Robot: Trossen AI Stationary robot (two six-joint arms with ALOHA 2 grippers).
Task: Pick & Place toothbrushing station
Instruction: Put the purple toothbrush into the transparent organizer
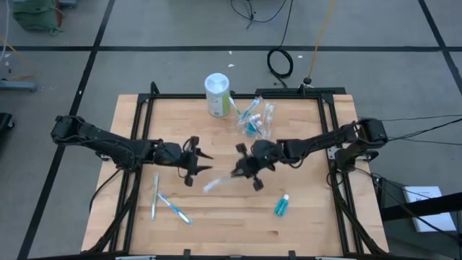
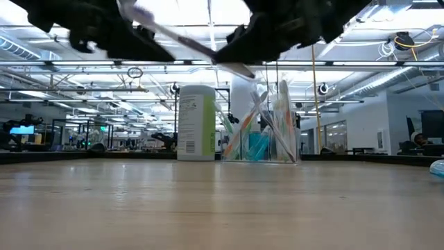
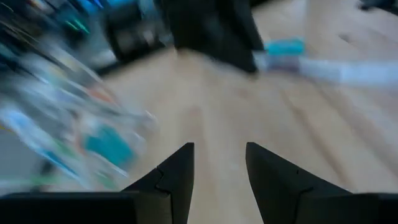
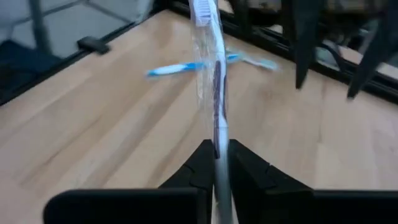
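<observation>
My right gripper (image 1: 237, 173) hangs over the table's middle, shut on a toothbrush (image 1: 216, 183) in a clear wrapper. My left gripper (image 1: 206, 163) faces it from the left, open and empty, its fingers (image 3: 180, 168) apart. At the far middle a clear plastic cup (image 1: 256, 119) stands upright on its base, with several toothbrushes standing in it. Two more toothbrushes (image 1: 155, 195) (image 1: 175, 209) lie flat at the near left. A teal bottle lies at the near right. My right gripper pinches the wrapped toothbrush's handle (image 4: 217, 146) between its two fingers. The fingers come slanting down from the table's right and lie along the brush, which sticks out ahead of them, head end (image 4: 203, 11) farthest. The brush is lifted clear of the table (image 2: 187, 42).
A white canister with a green label (image 1: 216, 94) stands to the left of the cup. A dark frame (image 1: 238, 96) runs around the wooden tabletop. Bare wood lies between the arms and the near edge.
</observation>
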